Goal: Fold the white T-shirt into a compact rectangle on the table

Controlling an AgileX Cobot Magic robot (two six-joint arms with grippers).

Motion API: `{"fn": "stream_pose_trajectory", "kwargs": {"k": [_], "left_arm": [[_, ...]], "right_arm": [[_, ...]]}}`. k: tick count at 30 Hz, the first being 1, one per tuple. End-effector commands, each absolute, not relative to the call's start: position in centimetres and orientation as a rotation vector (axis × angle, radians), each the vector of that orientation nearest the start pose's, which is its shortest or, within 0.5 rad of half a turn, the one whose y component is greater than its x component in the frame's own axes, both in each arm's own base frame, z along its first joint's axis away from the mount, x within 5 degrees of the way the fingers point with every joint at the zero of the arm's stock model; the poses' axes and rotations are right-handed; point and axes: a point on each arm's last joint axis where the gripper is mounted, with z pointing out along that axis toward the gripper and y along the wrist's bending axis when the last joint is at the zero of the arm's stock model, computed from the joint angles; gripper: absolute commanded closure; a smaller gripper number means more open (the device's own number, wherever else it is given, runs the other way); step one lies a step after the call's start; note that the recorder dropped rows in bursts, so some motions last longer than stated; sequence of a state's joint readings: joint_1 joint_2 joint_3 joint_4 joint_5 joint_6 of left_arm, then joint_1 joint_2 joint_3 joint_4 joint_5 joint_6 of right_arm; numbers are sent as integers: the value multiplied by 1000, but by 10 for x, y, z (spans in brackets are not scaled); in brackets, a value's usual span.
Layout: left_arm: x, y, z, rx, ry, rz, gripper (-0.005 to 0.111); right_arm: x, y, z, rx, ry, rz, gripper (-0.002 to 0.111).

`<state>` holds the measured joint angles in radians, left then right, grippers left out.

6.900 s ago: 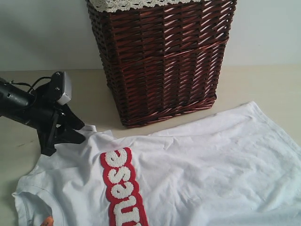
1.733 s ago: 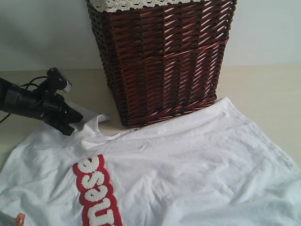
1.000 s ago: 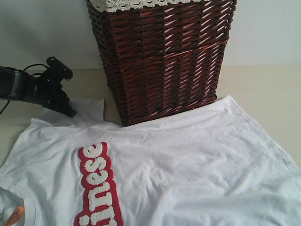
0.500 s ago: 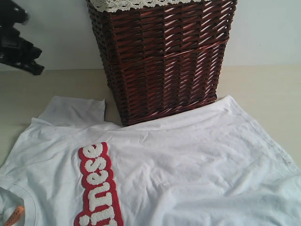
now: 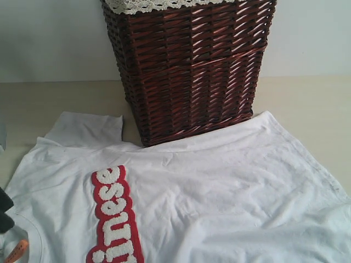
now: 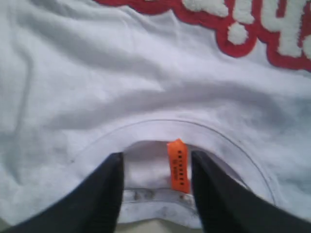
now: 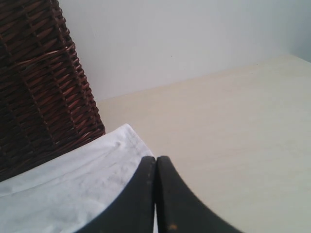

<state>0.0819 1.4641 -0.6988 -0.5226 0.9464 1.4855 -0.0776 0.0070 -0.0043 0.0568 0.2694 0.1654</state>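
The white T-shirt (image 5: 219,203) lies spread face up on the table (image 5: 307,104), its red band of white lettering (image 5: 112,213) at the left. One sleeve (image 5: 88,129) lies flat beside the basket. My left gripper (image 6: 156,158) is open just above the collar (image 6: 160,127), with the orange neck tag (image 6: 178,165) between its fingers and nothing gripped. In the exterior view it shows only as dark fingers (image 5: 4,211) at the left edge near the tag (image 5: 16,249). My right gripper (image 7: 155,160) is shut and empty over a corner of the shirt (image 7: 97,179).
A tall dark red-brown wicker basket (image 5: 186,66) with white lace trim stands at the back, touching the shirt's far edge. It also fills one side of the right wrist view as the basket (image 7: 39,87). Bare table (image 7: 233,136) lies beyond the shirt's right corner.
My left gripper let go of the sleeve by the basket, lifted away, and came down at the collar with its jaws now open. The shirt lies still. The right gripper stays shut.
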Motion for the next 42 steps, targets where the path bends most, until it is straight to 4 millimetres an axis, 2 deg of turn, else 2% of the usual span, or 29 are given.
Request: {"fn": "stream_pose_trajectory", "kwargs": {"k": [1,2,5,10,13,16,18,26,31,42], "left_arm": [[207,-22,159,1436,2491,-547,10],[205,-22,152,1408,2495,-538,2],[205,-21,140,1430,2455,-480,2],[204,-19,139,1430,2490,-464,2],[201,-14,137,1630,2425,-398,2],[199,-9,135,1886,2277,-338,2],[198,-9,135,1947,2229,-329,2],[199,-15,136,1861,2238,-386,2],[183,-20,123,1951,2233,-445,2],[186,-22,106,1920,2261,-314,2]], "right_arm": [[55,-3,189,245,1731,106,108],[55,-3,189,245,1731,106,108],[55,-3,189,245,1731,106,108],[55,-3,189,245,1731,106,108],[55,-3,189,245,1731,106,108],[55,-3,189,245,1731,106,108],[55,-3,189,245,1731,106,108],[55,-3,189,242,1731,103,108],[55,-3,189,242,1731,103,108],[55,-3,189,243,1731,104,108]]}}
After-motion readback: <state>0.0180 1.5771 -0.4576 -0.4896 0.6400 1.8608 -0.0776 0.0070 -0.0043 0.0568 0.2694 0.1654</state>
